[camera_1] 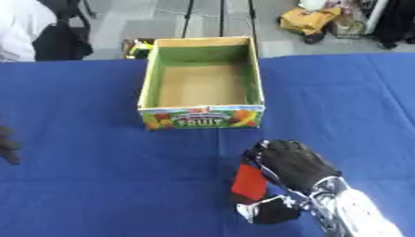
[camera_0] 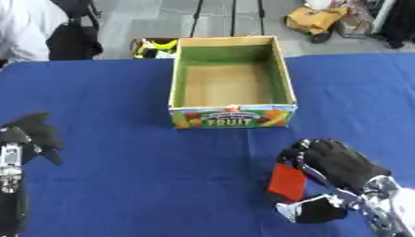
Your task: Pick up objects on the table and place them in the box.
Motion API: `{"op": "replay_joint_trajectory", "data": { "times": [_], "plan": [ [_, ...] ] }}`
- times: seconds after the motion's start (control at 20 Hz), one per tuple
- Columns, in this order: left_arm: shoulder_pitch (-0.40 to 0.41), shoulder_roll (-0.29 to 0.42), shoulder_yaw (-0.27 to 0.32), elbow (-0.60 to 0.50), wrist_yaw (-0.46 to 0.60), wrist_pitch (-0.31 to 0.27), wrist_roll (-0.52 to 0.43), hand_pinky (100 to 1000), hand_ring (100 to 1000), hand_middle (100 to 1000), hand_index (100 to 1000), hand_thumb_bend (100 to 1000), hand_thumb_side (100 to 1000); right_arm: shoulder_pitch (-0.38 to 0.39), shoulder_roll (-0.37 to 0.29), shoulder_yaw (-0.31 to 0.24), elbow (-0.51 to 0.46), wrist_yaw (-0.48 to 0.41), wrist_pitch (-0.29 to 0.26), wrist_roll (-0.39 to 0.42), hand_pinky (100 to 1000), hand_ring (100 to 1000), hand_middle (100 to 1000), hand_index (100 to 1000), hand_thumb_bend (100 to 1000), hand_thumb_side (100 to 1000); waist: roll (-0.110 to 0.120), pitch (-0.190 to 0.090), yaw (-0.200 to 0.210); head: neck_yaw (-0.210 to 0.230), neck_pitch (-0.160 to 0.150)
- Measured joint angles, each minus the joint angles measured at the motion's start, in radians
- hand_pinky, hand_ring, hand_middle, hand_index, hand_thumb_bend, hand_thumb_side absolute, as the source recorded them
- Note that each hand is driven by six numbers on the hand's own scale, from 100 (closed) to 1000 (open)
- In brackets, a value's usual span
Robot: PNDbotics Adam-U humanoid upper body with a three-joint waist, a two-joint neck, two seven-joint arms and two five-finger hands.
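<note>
An open cardboard fruit box (camera_0: 232, 116) with green inner walls stands at the middle back of the blue table; its inside looks bare. My right hand (camera_0: 336, 162) is at the lower right, in front of the box, with fingers and thumb curled round a red block (camera_0: 288, 181) held just above the cloth. My left hand (camera_0: 32, 134) shows at the left edge, black fingers relaxed and holding nothing.
The blue cloth (camera_0: 146, 176) covers the whole table. Behind the far edge sits a small carton with yellow and dark things (camera_0: 154, 47). A person in white stands at the far left corner, and a yellow bag (camera_0: 316, 18) lies on the floor beyond.
</note>
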Motion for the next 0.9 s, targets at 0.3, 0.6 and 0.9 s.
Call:
{"op": "replay_joint_trajectory", "data": {
  "times": [0.3,0.6,0.9],
  "plan": [
    [0.0,0.0,0.0,0.0,0.0,0.0,0.0,331,467,509,728,100,1000,0.008,0.0,-0.006,0.002,-0.011,-0.008,0.041,551,505,532,790,538,909,0.0,0.0,-0.002,0.0,-0.001],
    [0.0,0.0,0.0,0.0,0.0,0.0,0.0,328,465,506,724,100,1000,0.012,0.0,-0.011,0.012,0.007,-0.006,0.06,556,521,546,814,585,946,0.0,0.0,-0.004,0.0,-0.002],
    [0.0,0.0,0.0,0.0,0.0,0.0,0.0,324,461,501,720,100,1000,0.018,0.0,-0.011,0.017,0.014,-0.009,0.087,552,522,545,804,582,951,0.002,0.0,-0.006,0.0,-0.002]
  ]
}}
